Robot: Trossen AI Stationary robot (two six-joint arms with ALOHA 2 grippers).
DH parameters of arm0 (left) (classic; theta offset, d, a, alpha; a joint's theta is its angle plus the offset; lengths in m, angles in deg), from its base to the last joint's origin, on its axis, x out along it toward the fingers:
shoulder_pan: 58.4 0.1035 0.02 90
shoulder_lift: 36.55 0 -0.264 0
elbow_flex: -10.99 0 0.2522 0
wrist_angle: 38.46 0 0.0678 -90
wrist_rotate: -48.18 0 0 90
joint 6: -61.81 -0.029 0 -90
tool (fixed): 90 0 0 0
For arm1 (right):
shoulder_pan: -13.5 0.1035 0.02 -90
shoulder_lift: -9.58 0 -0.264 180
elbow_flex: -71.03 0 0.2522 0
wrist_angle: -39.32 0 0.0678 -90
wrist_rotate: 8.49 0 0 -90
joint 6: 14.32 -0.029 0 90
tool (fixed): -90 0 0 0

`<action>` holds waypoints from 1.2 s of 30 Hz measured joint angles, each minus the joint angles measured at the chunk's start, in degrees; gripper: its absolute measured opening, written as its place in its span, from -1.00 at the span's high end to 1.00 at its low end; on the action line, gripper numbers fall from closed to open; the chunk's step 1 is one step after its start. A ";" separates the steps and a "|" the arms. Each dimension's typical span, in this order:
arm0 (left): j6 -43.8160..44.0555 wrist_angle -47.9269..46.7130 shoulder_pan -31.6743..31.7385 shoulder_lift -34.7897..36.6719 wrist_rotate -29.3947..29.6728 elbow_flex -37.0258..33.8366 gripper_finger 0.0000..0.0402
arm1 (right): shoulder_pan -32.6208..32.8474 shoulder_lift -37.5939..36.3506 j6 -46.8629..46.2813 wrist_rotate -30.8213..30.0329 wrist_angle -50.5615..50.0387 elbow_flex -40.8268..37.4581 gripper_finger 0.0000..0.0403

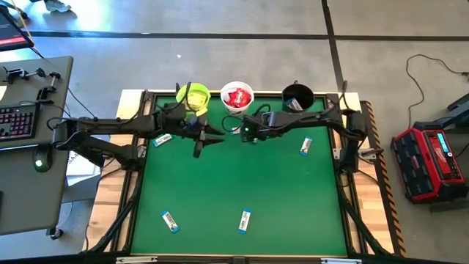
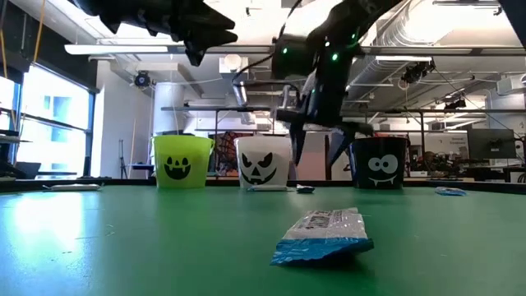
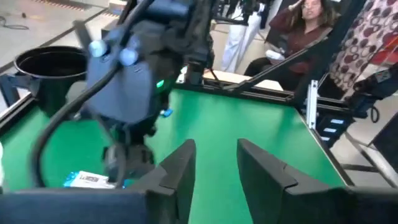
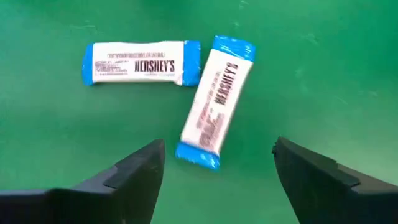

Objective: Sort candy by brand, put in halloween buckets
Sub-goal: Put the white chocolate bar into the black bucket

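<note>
Three halloween buckets stand along the far edge: lime green (image 1: 193, 95), white (image 1: 237, 97) with red candy inside, and black (image 1: 297, 97). My right gripper (image 4: 217, 163) hangs open, pointing down, over two blue-and-white candy bars (image 4: 142, 62) (image 4: 216, 99) that lie flat on the green mat in front of the white bucket. Its fingers stand apart above the near end of the slanted bar without touching it. My left gripper (image 3: 217, 168) is nearly closed and empty, raised above the mat near the lime bucket and pointing toward the right arm (image 3: 124, 93).
More blue-and-white bars lie loose on the mat: one at the left (image 1: 162, 139), one at the right (image 1: 305, 147), two toward the near edge (image 1: 170, 221) (image 1: 245, 220). A person sits beyond the table's right side (image 3: 305, 25). The two arms are close together mid-table.
</note>
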 joint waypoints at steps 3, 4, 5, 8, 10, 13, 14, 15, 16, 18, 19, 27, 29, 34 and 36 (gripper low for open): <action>1.25 2.58 -0.30 1.50 0.12 -2.20 0.57 | -0.49 2.05 0.80 -0.09 3.48 0.00 -0.43; 1.43 3.03 -0.28 2.12 0.19 -2.89 0.60 | -0.64 2.54 0.95 -0.20 4.49 0.00 -0.43; 1.67 3.32 -0.28 2.85 0.25 -3.57 0.63 | -0.72 3.02 1.20 -0.24 5.37 0.00 -0.43; 1.98 3.60 -0.21 4.92 1.33 -5.34 0.68 | -1.03 3.90 1.02 -1.52 5.84 0.00 -0.43; 1.97 2.77 -0.11 6.16 1.53 -6.20 0.70 | -1.21 4.58 0.81 -2.45 5.80 0.00 -0.43; 1.98 2.41 -0.11 7.73 1.68 -7.28 0.71 | -1.70 5.78 0.41 -2.81 6.18 0.00 -0.39; 1.98 2.35 -0.11 8.19 1.83 -7.74 0.71 | -1.78 6.24 -0.05 -2.78 6.15 0.00 -0.37; 2.28 2.40 -0.11 8.54 2.18 -8.18 0.71 | -1.89 6.73 -0.16 -2.78 6.20 0.00 -0.35; 2.58 2.34 -0.08 9.02 2.51 -8.65 0.71 | -1.95 7.12 -0.16 -2.46 6.35 0.00 -0.32; 3.01 2.03 -0.04 9.94 3.42 -9.53 0.71 | -2.14 7.60 -0.16 -2.33 6.32 0.00 -0.26; 3.03 1.84 -0.04 10.21 3.84 -9.59 0.71 | -2.14 7.72 -0.16 -2.14 6.38 0.01 -0.23; 3.01 0.95 0.00 11.18 4.81 -9.59 0.71 | -2.27 7.99 1.15 -2.09 6.62 0.02 0.19; 3.01 0.70 0.00 11.18 4.81 -9.59 0.71 | -2.50 7.99 1.85 -1.97 6.64 0.02 0.32; 3.03 0.73 0.00 11.18 4.81 -9.59 0.71 | -2.58 7.99 3.63 -1.95 6.33 0.11 0.60; 3.20 0.75 0.00 11.18 4.81 -9.59 0.71 | -2.58 7.93 4.06 -1.87 6.16 0.13 0.65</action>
